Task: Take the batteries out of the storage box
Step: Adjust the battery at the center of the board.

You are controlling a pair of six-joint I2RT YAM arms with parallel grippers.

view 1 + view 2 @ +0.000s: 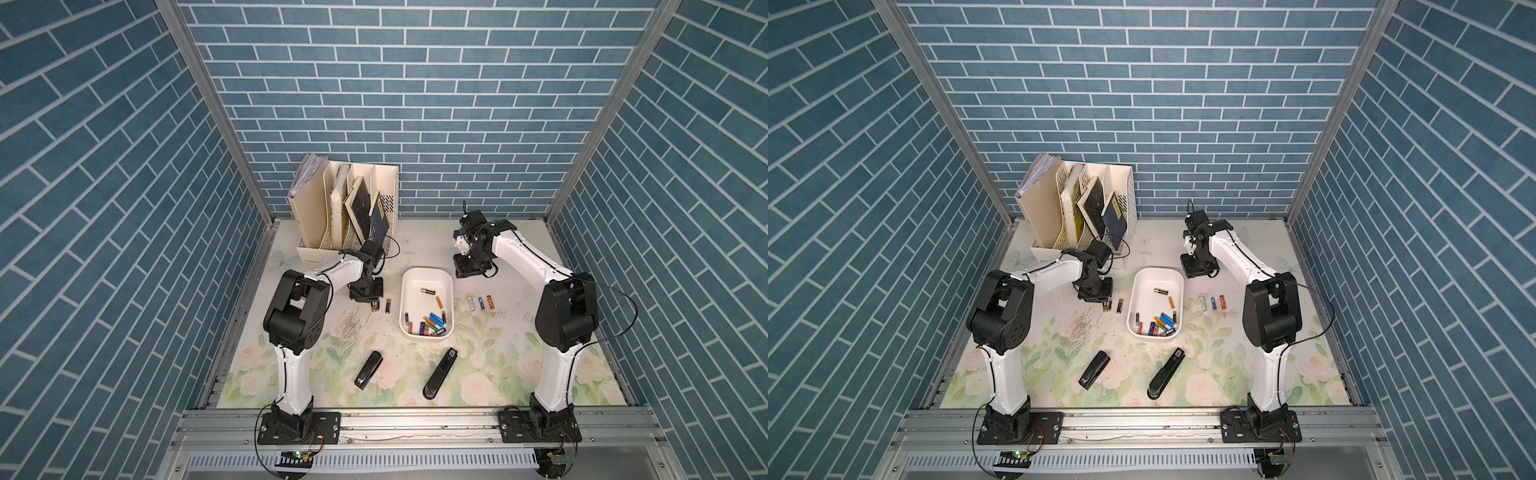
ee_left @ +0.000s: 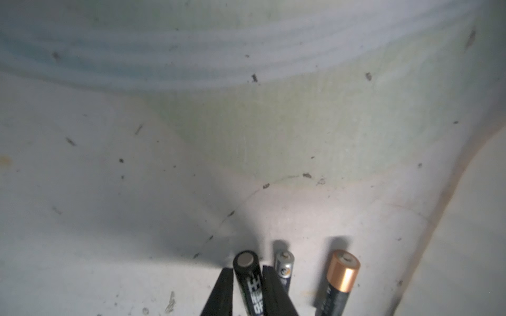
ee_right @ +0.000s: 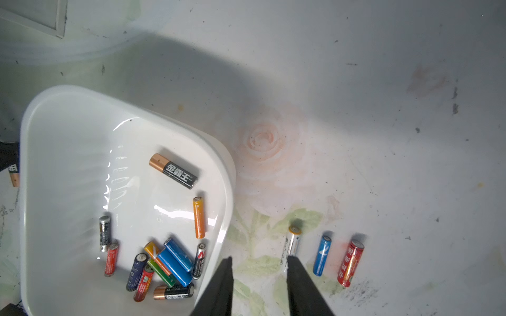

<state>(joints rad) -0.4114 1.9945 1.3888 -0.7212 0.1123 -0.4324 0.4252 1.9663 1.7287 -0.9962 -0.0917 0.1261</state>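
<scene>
In both top views the storage box (image 1: 417, 286) (image 1: 1152, 286) is sitting on the tabletop (image 1: 498, 353). Most of the batteries (image 1: 428, 326) are lying heaped at the end of the box nearest the arm bases. The left gripper (image 1: 374, 303) (image 1: 1105, 305) is pointing down just beside the box's left wall, outside it. The right gripper (image 1: 467, 272) (image 1: 1196, 270) is hanging near the box's far right corner, also outside it.

In the left wrist view the left gripper (image 2: 247, 269) is standing part open around a black battery (image 2: 249, 284), with one finger on each side. A silver battery (image 2: 284, 266) and a copper-topped battery (image 2: 342, 273) are lying on the tabletop just beside it.

In the right wrist view the right gripper (image 3: 260, 258) is standing released, its fingers apart with nothing between them, over the tabletop just outside the storage box (image 3: 227, 191). About a dozen batteries (image 3: 169, 262) are lying inside the box. A white battery (image 3: 292, 240), a blue battery (image 3: 323, 254) and a red battery (image 3: 351, 262) are lying side by side outside the box, not touching one another.
</scene>
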